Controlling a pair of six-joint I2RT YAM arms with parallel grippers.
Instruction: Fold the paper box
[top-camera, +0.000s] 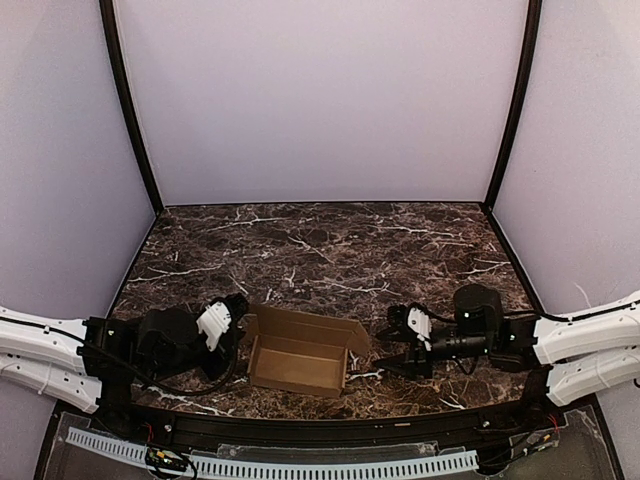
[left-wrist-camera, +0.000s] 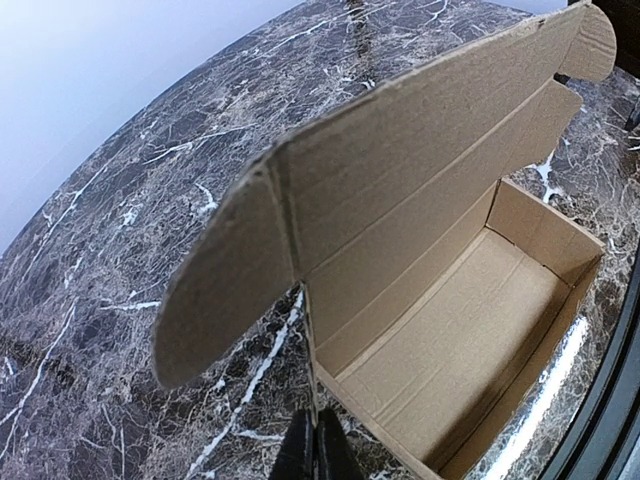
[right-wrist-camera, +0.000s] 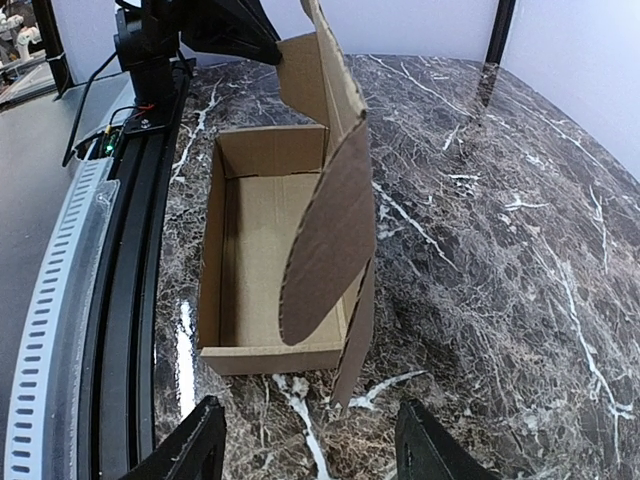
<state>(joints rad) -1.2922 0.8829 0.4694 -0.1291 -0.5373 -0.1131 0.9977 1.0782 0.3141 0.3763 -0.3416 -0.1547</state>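
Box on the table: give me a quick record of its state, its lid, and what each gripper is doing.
box: tan cardboard, tray formed, empty
lid: open, raised from the far long wall
flaps: rounded, on the lid ends, untucked
left gripper: shut, seemingly pinching the lid's left side flap
right gripper: open, off the right end, not touching
table: dark marble pattern

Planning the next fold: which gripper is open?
The right gripper: its black fingers stand wide apart; the left gripper is closed on the tan cardboard box.
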